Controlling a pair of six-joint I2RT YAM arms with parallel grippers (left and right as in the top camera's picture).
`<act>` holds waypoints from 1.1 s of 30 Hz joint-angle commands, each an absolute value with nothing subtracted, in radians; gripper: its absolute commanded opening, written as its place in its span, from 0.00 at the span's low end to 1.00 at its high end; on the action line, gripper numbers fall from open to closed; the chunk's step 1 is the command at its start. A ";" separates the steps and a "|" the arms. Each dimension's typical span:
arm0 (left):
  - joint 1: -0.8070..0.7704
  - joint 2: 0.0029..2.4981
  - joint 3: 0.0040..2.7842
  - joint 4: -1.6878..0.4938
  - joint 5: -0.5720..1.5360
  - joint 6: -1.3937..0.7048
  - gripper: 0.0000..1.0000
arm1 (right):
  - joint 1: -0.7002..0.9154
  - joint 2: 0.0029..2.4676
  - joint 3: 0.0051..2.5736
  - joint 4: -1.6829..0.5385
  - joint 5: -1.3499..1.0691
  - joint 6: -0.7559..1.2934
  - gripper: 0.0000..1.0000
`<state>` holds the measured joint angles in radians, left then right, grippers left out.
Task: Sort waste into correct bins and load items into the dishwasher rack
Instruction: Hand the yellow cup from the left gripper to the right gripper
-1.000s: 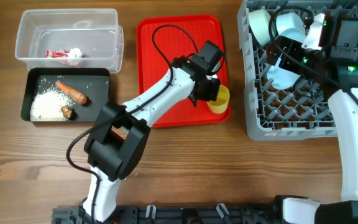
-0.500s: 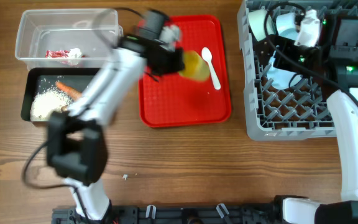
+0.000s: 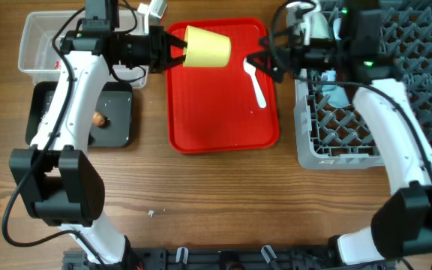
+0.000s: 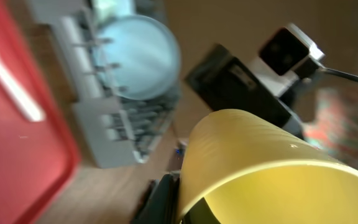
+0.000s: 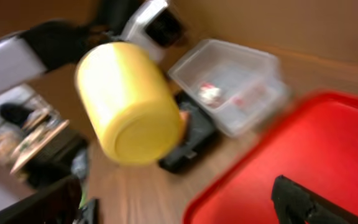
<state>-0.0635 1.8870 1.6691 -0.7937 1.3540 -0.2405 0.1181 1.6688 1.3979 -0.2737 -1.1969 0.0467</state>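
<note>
While tight on yellow cup (image 3: pixel 207 46), left pincer (image 3: pixel 177 51); right pincer (image 3: pixel 257 64) agape

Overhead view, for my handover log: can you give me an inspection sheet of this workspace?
Surface: wooden table, one white speck.
Job's things: yellow cup held on its side above the red tray; white spoon on that tray; pale-blue plate in the grey rack; brown lump in the black tray; clear tub beside it.
Clutter: nothing seen beyond the speck.
Grippers: left gripper shut on the cup; right gripper open, empty, facing it.
Cables: black cables loop along both arms.
Surroundings: blurred, cannot tell.
</note>
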 commanded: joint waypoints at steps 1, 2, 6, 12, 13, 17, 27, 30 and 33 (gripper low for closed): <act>-0.089 1.878 1.676 -0.794 1.496 -0.212 0.04 | 0.165 1.693 1.412 -0.180 -1.348 0.082 1.00; -0.095 1.878 1.676 -0.794 1.496 -0.212 0.04 | 0.175 1.695 1.412 -0.152 -1.348 0.093 1.00; -0.110 1.878 1.676 -0.794 1.496 -0.214 0.04 | 0.209 1.695 1.412 -0.066 -1.348 0.117 1.00; -0.135 1.878 1.676 -0.794 1.511 -0.216 0.04 | 0.255 1.695 1.412 -0.029 -1.340 0.133 0.97; -0.138 1.878 1.676 -0.794 1.511 -0.216 0.04 | 0.256 1.695 1.412 -0.029 -1.340 0.133 0.95; -0.139 1.878 1.676 -0.794 1.511 -0.216 0.04 | 0.257 1.695 1.412 -0.028 -1.340 0.133 0.85; -0.139 1.878 1.676 -0.794 1.510 -0.216 0.15 | 0.259 1.695 1.412 -0.015 -1.340 0.133 0.67; -0.139 1.878 1.676 -0.794 1.507 -0.216 0.32 | 0.255 1.695 1.412 -0.010 -1.325 0.133 0.65; -0.139 1.878 1.676 -0.794 1.497 -0.216 0.47 | 0.237 1.695 1.412 -0.010 -1.301 0.138 0.64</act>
<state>-0.1375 1.8870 1.6691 -0.7925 1.4899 -0.2249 0.2523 1.6840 1.3979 -0.0177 -1.3071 0.1375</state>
